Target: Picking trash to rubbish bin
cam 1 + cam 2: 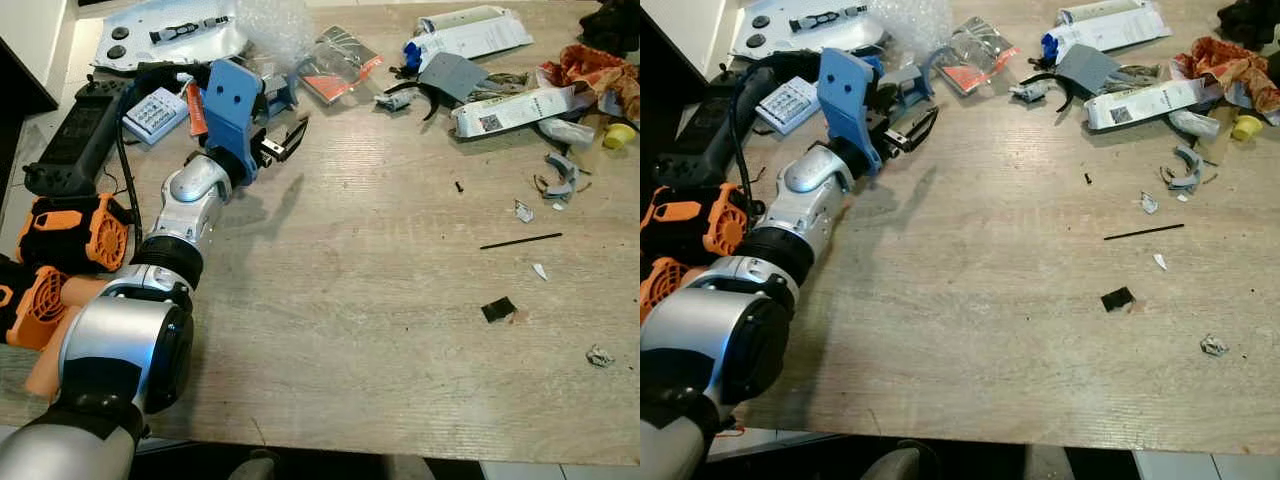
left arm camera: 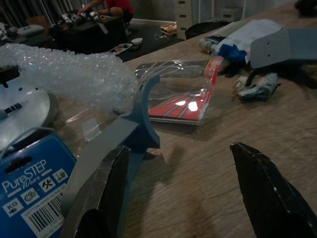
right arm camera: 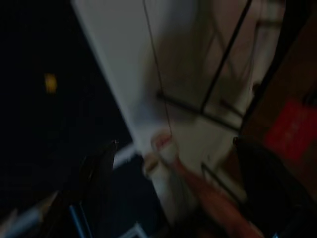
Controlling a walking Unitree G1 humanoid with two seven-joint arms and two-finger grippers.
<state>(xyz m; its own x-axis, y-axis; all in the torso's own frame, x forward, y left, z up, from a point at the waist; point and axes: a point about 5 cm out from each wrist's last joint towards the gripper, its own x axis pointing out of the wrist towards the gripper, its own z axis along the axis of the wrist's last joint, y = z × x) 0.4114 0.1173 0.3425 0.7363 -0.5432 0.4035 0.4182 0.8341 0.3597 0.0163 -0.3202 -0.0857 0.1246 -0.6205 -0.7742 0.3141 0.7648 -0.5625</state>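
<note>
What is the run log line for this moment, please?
left gripper: open, over table, near blue bracket | right gripper: open, moving off table | trash: still on table

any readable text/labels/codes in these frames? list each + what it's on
"PureSTEP": white lettering on the blue cardboard packaging card beside the left gripper.
"KG" and "Lab": small boxes on that same card; a barcode is printed below, digits too small to read.
QR code plus print on the long white cardboard box: too small to read.
White and blue paper package: print too small to read.
Red and clear plastic packet: no legible text.
</note>
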